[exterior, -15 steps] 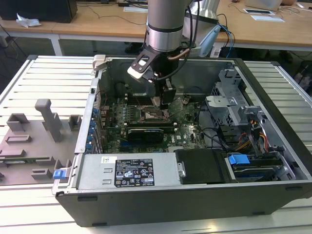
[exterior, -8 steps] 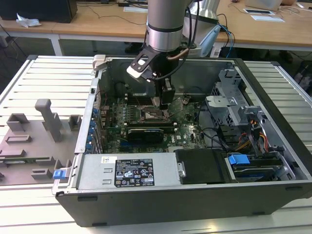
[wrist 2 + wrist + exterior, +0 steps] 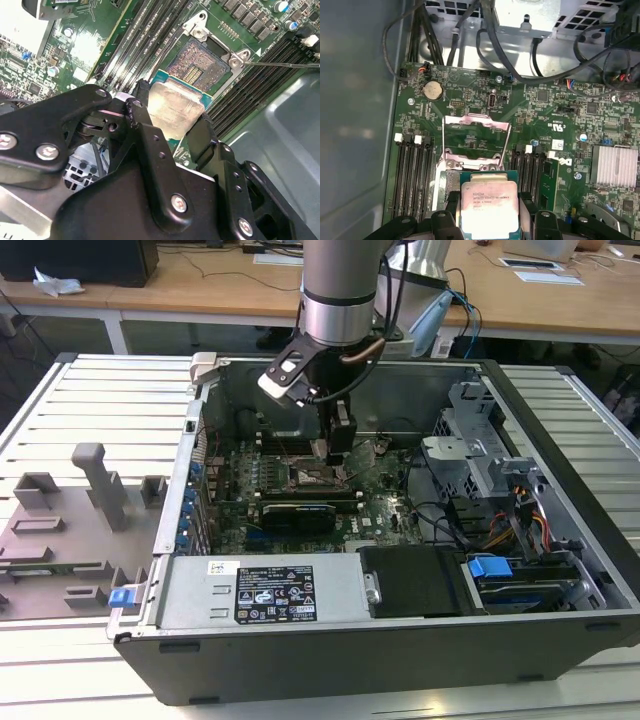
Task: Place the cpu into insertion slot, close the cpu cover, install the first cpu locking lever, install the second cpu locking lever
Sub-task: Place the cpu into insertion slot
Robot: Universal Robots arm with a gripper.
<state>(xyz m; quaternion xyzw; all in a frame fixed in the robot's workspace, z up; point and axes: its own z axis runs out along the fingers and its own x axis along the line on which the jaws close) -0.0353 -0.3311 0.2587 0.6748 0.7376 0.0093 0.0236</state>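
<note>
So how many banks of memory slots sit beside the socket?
2. One bank lies between the socket and the case wall; the other is on the socket's opposite side. The jaws hide part of each.

The cpu is a small flat square chip with a pale silvery top and a green edge. The gripper holds it by two sides, its flat top facing up. It hangs over one edge of the insertion slot. The slot is a square socket with a dark, shiny middle, and most of it is bare. The cpu cover is a thin silvery frame with a big square window. It stands flipped up and open at one side of the slot.
</note>
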